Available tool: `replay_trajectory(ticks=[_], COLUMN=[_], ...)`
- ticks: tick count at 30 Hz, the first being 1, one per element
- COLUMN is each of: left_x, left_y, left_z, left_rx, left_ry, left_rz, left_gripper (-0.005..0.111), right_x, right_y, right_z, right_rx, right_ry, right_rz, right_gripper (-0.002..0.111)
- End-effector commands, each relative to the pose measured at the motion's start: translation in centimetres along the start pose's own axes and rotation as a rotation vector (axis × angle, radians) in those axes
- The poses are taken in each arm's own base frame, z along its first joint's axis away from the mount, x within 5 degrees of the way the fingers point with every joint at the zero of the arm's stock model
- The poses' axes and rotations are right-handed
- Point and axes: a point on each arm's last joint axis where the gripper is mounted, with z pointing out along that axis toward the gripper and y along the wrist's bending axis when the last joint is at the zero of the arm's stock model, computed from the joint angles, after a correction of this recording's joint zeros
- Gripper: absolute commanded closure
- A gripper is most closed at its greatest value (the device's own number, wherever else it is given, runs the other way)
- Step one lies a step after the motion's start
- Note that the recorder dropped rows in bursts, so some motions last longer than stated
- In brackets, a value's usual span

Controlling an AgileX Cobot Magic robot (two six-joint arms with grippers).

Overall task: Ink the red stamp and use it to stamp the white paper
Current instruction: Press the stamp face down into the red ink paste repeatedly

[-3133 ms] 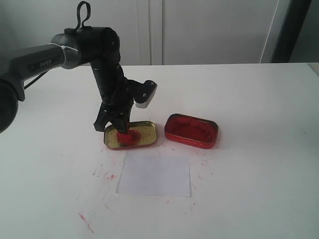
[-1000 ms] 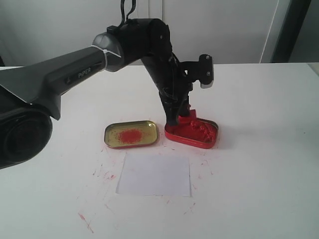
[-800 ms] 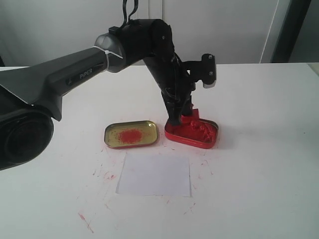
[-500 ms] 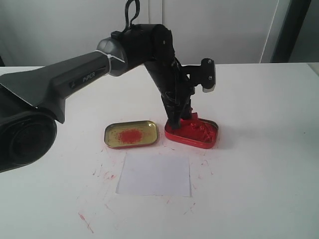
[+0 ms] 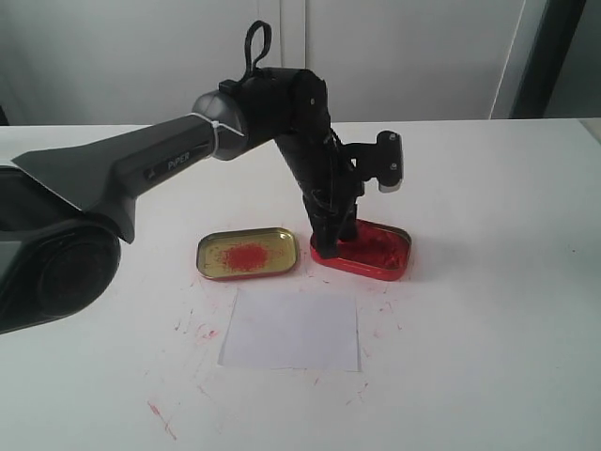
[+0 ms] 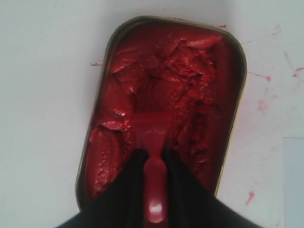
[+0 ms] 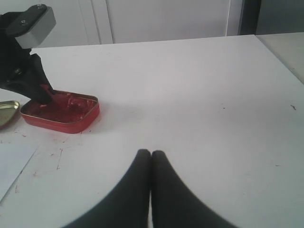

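My left gripper is shut on the red stamp, holding it by its knob handle. The stamp's square base is pressed into the red paste of the open red ink tin, near the tin's left end. In the right wrist view the same gripper reaches into the tin. The white paper lies flat in front of the tins, bare. My right gripper is shut on nothing, hovering over bare table well to the right of the tin; it does not show in the exterior view.
A gold-coloured tin lid with a red smear lies left of the ink tin. Red ink specks dot the white table around the paper. The left arm stretches across from the left.
The left gripper carried the stamp from the gold lid over to the ink tin, then lowered it. The stamp now sits deeper in the paste than half a second ago.
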Motion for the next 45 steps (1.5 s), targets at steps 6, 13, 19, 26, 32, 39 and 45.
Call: replay_trajectory(ticks=[6,13,19,26,32,39,45], left_x=[0.4,1.1,2.1,2.9,3.6,4.0,4.0], left_y=[-0.5,-0.8,-1.2,-1.8,-2.3,-2.5,-2.5], left_z=[1.2,3.2,5.8,7.8,9.0,9.3,9.3], left_rx=[0.038,0.069,0.094,0.123,0.158,0.182,0.181], left_ry=[0.033,0.051,0.073,0.095,0.121,0.146,0.148], left_rz=[0.029,0.041,0.047,0.041,0.040,0.047,0.049], left_gripper=[0.107,0.107,0.107,0.107,0.107,0.107,0.107], right_x=[0.0,0.0,0.0,0.0,0.0,0.0,0.0], right_y=[0.0,0.0,0.0,0.0,0.0,0.0,0.0], right_z=[0.0,0.0,0.0,0.0,0.0,0.0,0.0], right_rx=[-0.003,-0.003,-0.003,-0.003,-0.003,-0.003,-0.003], right_ry=[-0.008,-0.008,-0.008,-0.008,-0.008,-0.008,-0.008], right_rz=[0.001,0.001,0.001,0.001,0.001,0.001,0.001], right_gripper=[0.108,0.108,0.108,0.108,0.108,0.108,0.108])
